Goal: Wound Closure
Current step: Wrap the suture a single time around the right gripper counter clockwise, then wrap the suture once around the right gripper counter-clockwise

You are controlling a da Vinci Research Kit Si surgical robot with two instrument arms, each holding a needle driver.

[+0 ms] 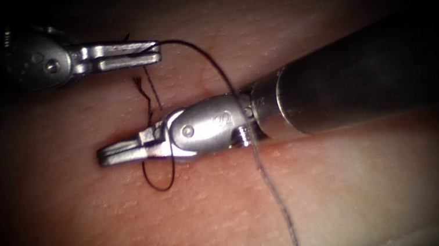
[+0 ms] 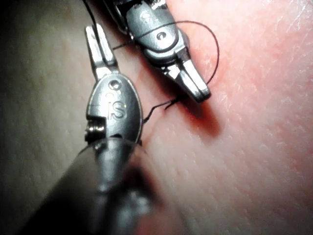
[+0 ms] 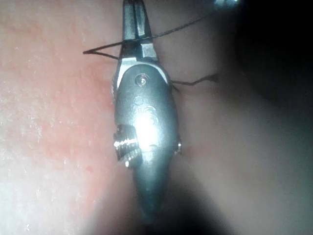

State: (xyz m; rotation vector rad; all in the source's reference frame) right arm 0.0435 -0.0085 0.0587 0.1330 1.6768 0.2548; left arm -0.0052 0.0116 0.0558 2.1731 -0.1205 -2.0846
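My left tool reaches in from the upper left, its jaws shut on the dark thread at their tips. From there the thread arcs right, crosses my right tool's wrist and runs down over the tissue. My right tool lies across the middle, pointing left with its jaws shut. A loop of thread hangs around the base of its jaws. A short frayed thread end stands up between the two tools. In the left wrist view the loop curves round the right tool, beside the left tool.
The right tool's dark shaft slants across the right half, low over the tissue. A faint reddish line marks the tissue just above the right tool's wrist. In the right wrist view the thread crosses the right tool.
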